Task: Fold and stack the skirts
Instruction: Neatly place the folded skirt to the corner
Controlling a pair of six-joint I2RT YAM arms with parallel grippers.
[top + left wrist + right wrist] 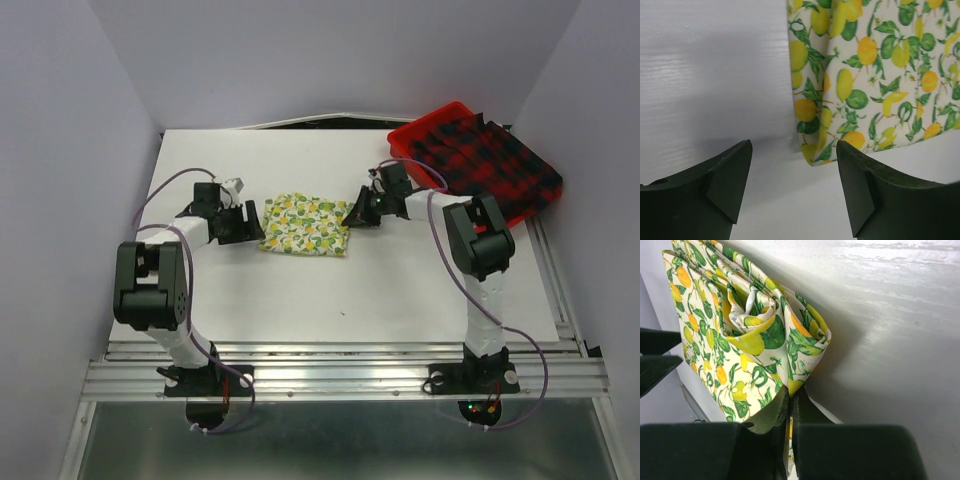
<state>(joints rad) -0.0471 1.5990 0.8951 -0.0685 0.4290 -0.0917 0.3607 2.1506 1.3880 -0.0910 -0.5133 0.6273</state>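
The cream-yellow lemon-print skirt lies in a small folded rectangle at the table's middle. My right gripper is shut on its right edge; the right wrist view shows the cloth bunched up and pinched between the closed fingers. At the skirt's left edge my left gripper stands open, a corner of the lemon skirt lying just ahead of its spread fingertips, with nothing between them. The red-and-black plaid skirt lies heaped at the back right.
A red plastic tray sits at the back right corner under the plaid skirt, which hangs over its right side. Grey walls close in the table on three sides. An aluminium rail runs along the near edge.
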